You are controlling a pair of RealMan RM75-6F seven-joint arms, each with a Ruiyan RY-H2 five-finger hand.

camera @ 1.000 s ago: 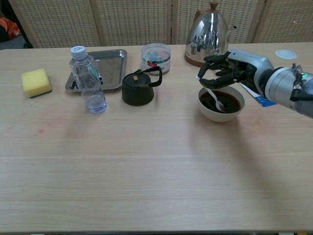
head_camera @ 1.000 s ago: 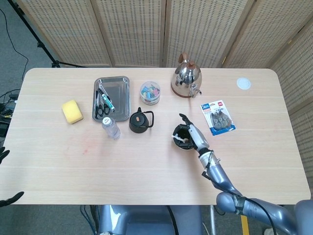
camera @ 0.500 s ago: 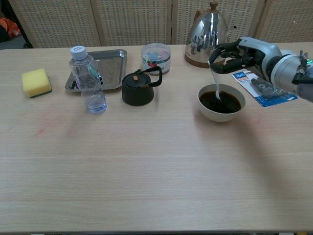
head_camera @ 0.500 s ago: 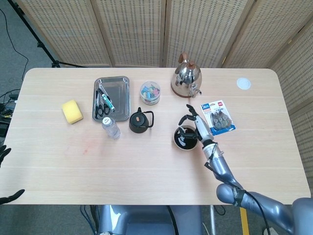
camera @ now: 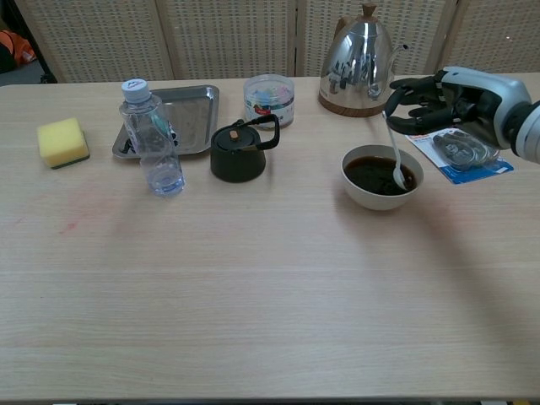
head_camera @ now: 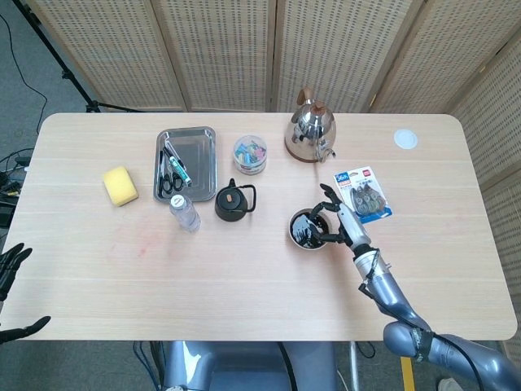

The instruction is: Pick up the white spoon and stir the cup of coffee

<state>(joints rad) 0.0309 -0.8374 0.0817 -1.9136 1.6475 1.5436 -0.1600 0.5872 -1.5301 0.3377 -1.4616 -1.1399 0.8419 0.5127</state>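
Note:
The coffee cup [camera: 372,199] is a white bowl of dark coffee on the table right of centre, also in the head view [head_camera: 294,237]. My right hand [camera: 444,95] hovers above and to the right of it, pinching the top of the white spoon [camera: 392,150]. The spoon hangs down steeply, and its bowl dips into the coffee at the cup's right side. In the head view the right hand [head_camera: 343,221] sits at the cup's right rim. My left hand [head_camera: 11,265] shows only at the lower left edge, off the table, fingers spread and holding nothing.
A steel kettle [camera: 360,61] stands behind the cup. A blue blister pack [camera: 461,153] lies under the right hand. Left of the cup are a black teapot [camera: 240,153], a clip tub [camera: 269,99], a water bottle [camera: 153,137], a steel tray [camera: 191,123] and a yellow sponge [camera: 62,141].
My right hand has moved to the right, carrying the spoon. The spoon's bowl swept through the coffee from the cup's middle to its right side.

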